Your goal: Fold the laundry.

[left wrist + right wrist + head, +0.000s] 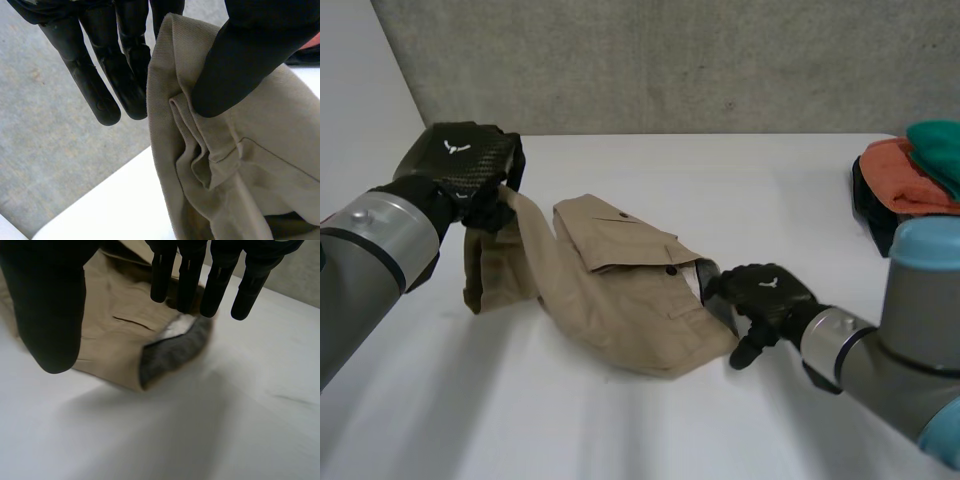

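Table (620,420): white and wide, bare toward 6 o'clock. A grey wall (670,60) stands behind it at 12.

Garment (620,290): tan, with a buttoned pocket flap, lying mid-table. Most of it is flat. The end toward 9 o'clock is raised off the table and hangs from the left hand. We judge the fold is only starting, with this end lifted so it can be carried over toward 3 o'clock.

Left hand (470,165): at 10 o'clock of the garment, above the table. In its wrist view the thumb (240,60) presses on the cloth's face and straight fingers (100,85) sit just past the edge. We read this as a pinch, since the cloth hangs from it.

Right hand (765,295): at 4 o'clock of the garment, low, beside the waistband end. Its fingers are straight, the thumb is well apart, and it grips nothing. It is probably placed to steady that end. We cannot tell whether the fingertips touch the cloth.

Pile (910,175): orange and teal cloths at 3 o'clock, on something black. The right arm and the view's edge cut it off.

Lining (170,352): grey, turned outward at the waistband, near the right fingertips.

We cannot tell whether the garment is shorts or trousers. The far side of the lifted end is hidden.
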{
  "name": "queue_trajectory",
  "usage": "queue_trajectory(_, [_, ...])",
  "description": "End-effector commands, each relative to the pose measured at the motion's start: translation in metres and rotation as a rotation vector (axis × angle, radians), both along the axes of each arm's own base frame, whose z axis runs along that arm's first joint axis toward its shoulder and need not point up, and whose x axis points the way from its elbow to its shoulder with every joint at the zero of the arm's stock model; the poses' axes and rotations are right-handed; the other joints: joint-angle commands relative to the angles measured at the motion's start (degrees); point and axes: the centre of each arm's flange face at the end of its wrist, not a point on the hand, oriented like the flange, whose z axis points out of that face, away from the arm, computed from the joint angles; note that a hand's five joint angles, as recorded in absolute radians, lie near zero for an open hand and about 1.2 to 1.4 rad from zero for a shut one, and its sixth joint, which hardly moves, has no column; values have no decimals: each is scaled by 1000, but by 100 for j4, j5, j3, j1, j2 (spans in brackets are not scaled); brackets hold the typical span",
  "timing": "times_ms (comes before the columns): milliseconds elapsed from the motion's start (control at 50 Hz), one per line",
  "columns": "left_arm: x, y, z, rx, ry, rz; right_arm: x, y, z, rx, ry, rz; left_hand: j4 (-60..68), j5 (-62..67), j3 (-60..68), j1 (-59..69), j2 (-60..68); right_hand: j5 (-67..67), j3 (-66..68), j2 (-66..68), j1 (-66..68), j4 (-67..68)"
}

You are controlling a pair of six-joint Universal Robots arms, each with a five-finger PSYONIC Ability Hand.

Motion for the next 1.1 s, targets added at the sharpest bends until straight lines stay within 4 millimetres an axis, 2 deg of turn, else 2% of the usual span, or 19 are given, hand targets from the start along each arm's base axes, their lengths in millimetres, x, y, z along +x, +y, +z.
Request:
queue_trajectory(20, [-2,-5,15,-57,36,4,25,14,-12,-51,-3,86,1119,1443,1169,1485,1143,469,191,166,169,354])
queue_trajectory(200, [-3,-11,29,-71,114,14,41,11,-35,-51,21,95,1119,1443,1169,1485,1143,1224,946,921,924,1110])
queue_trajectory(240, [-3,-13,31,-70,133,19,44,7,-34,-77,15,87,1119,1443,1169,1485,1143,2667,2389,2364,2367,2553])
queue_trajectory(280, [-2,-13,33,-72,144,20,45,0,-32,-121,0,69,1119,1443,1169,1485,1143,5676,5398,5373,5376,5562])
queue_trajectory(420, [1,-14,32,-58,148,35,44,-12,-13,-215,-22,25,1119,1443,1169,1485,1143,5695,5416,5392,5395,5580])
queue_trajectory(480, [3,-12,29,-46,136,34,39,-9,37,-349,-30,30,1119,1443,1169,1485,1143,5695,5416,5392,5395,5580])
queue_trajectory(500, [4,-10,26,-33,127,36,30,-5,67,-421,5,30,1119,1443,1169,1485,1143,5695,5416,5392,5395,5580])
queue_trajectory(560, [8,1,16,30,81,32,9,-4,103,-494,101,12,1119,1443,1169,1485,1143,5695,5416,5392,5395,5580])
queue_trajectory(580, [10,5,13,47,63,31,-5,-4,121,-519,169,2,1119,1443,1169,1485,1143,5695,5416,5392,5395,5580])
queue_trajectory(660, [18,27,-11,156,-125,1,-25,6,159,-535,312,12,1119,1443,1169,1485,1143,5695,5416,5392,5395,5580])
queue_trajectory(740, [19,43,-32,200,-289,-74,-32,13,180,-501,343,29,1119,1443,1169,1485,1143,5695,5416,5392,5395,5580])
queue_trajectory(780, [19,46,-38,201,-336,-97,-32,13,183,-488,356,32,1119,1443,1169,1485,1143,5695,5416,5392,5395,5580])
queue_trajectory(840, [18,41,-46,197,-378,-112,-32,12,181,-480,369,41,1119,1443,1169,1485,1143,5695,5416,5392,5395,5580])
queue_trajectory(900, [10,23,-62,196,-383,-115,-25,-4,157,-428,422,70,1119,1443,1169,1485,1143,5695,5416,5392,5395,5580])
queue_trajectory(960, [-4,-5,-63,126,-350,-112,-14,-24,131,-373,447,100,1119,1443,1169,1485,1143,5695,5416,5392,5395,5580])
queue_trajectory(1020, [-19,-27,-56,40,-305,-110,-1,-47,116,-373,444,79,1119,1443,1169,1485,1143,5695,5416,5392,5395,5580])
queue_trajectory(1040, [-31,-45,-44,-49,-259,-104,4,-54,115,-393,435,61,1119,1443,1169,1485,1143,5695,5416,5392,5395,5580])
queue_trajectory(1060, [-37,-54,-36,-102,-232,-97,8,-63,117,-423,421,34,1119,1443,1169,1485,1143,5695,5416,5392,5395,5580])
queue_trajectory(1100, [-45,-73,-15,-215,-171,-78,19,-91,135,-573,346,-77,1119,1443,1169,1485,1143,5695,5416,5392,5395,5580])
